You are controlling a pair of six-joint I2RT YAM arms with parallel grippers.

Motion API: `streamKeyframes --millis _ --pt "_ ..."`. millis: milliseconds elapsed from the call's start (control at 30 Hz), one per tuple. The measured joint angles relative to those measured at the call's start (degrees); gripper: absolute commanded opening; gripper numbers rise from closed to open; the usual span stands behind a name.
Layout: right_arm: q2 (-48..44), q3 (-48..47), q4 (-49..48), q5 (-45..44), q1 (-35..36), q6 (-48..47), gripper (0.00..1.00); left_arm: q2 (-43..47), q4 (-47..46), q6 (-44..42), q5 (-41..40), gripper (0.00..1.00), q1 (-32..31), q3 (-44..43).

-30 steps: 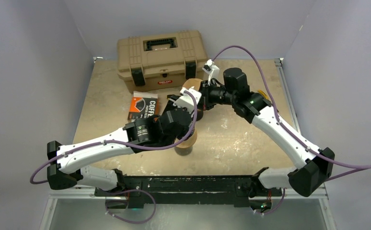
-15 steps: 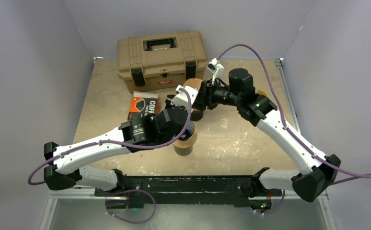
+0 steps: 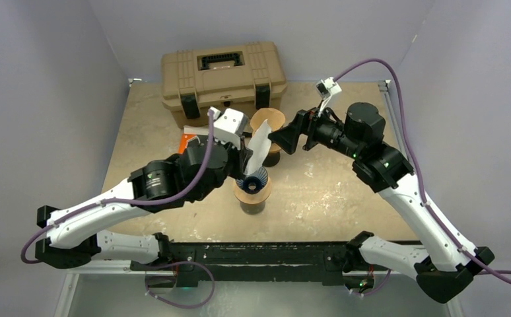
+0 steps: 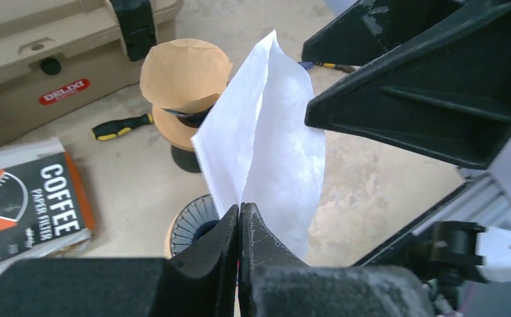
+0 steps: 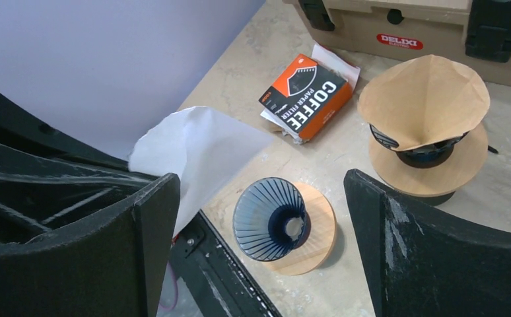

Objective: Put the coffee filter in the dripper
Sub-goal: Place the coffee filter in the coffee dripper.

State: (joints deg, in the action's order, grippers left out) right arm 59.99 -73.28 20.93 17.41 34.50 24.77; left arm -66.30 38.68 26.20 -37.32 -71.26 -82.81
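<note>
My left gripper [image 4: 239,208] is shut on the lower edge of a white paper coffee filter [image 4: 272,132], which stands up partly spread open. Seen from above, the filter [image 3: 261,146] hangs just over the dripper [image 3: 253,181], a blue ribbed cone on a round wooden base, and the left gripper [image 3: 246,160] is beside it on the left. The dripper [image 5: 269,218] is empty in the right wrist view. To the filter's right my right gripper [image 3: 287,137] stands wide open and holds nothing, a short way clear of the paper.
A second dripper holding a brown filter [image 3: 268,122] stands just behind. The orange coffee-filter packet [image 3: 190,140] lies to the left, a tan toolbox [image 3: 221,79] at the back. A yellow-and-black screwdriver [image 4: 121,124] lies near the toolbox.
The right gripper opened, let go of the filter and drew back to the right. The left gripper closed on the filter and rose and turned, uncovering the blue dripper.
</note>
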Motion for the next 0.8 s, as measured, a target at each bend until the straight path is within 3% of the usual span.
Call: streamKeyframes --millis 267,600,800 --pt "-0.5 0.0 0.0 -1.6 0.0 -0.9 0.99 3.9 2.3 8.3 2.7 0.00 0.0 0.0" --pt "1.9 0.0 0.0 1.6 1.2 -1.8 0.99 -0.7 4.9 13.7 2.5 0.00 0.0 0.0" --pt "3.3 0.0 0.7 -1.7 5.3 -2.1 0.96 -2.2 4.6 14.8 1.7 0.00 0.0 0.0"
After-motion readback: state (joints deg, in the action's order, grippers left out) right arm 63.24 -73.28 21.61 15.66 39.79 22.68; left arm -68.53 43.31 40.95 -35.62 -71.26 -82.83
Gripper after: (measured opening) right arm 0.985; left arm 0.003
